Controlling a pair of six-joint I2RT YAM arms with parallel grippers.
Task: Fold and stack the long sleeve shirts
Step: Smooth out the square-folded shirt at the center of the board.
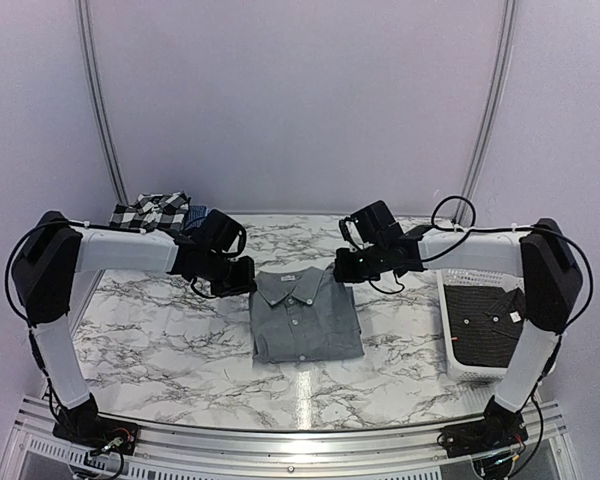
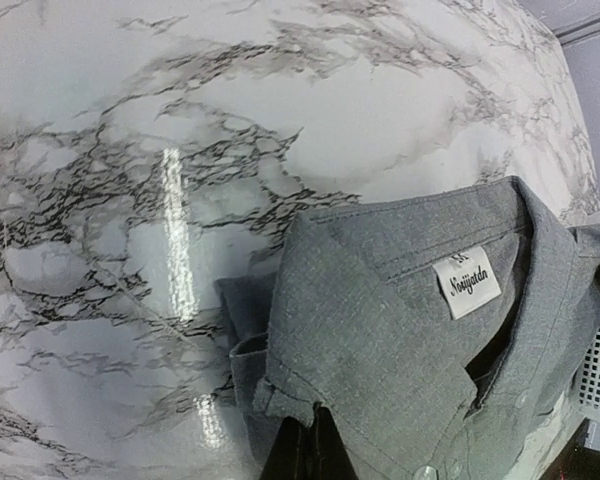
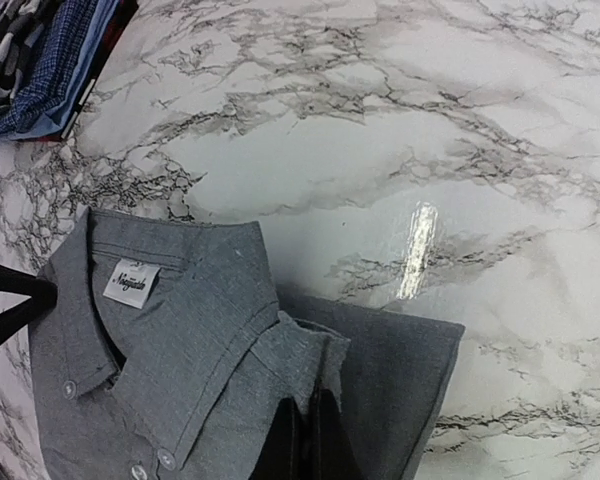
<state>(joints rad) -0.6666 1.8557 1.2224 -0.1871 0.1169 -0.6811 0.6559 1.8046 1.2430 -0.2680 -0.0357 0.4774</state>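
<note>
The mid-grey button-front shirt [image 1: 305, 318] lies folded at the table's middle, collar towards the back. My left gripper [image 1: 248, 280] is shut on the cloth at its left shoulder; the left wrist view shows the fingers [image 2: 315, 450] pinching a fold beside the collar [image 2: 380, 320]. My right gripper [image 1: 342, 268] is shut on its right shoulder; the right wrist view shows the fingers [image 3: 310, 445] pinching a raised fold of the shirt [image 3: 180, 350]. The black-and-white checked shirt [image 1: 148, 210] and the blue shirt [image 1: 196, 215] lie at the back left. The dark charcoal shirt [image 1: 488, 320] lies in the basket.
The white slatted basket [image 1: 470, 277] stands at the right, by the right arm's base. The marble-patterned table [image 1: 160, 340] runs to a metal rail at the near edge. Walls close in the back and sides.
</note>
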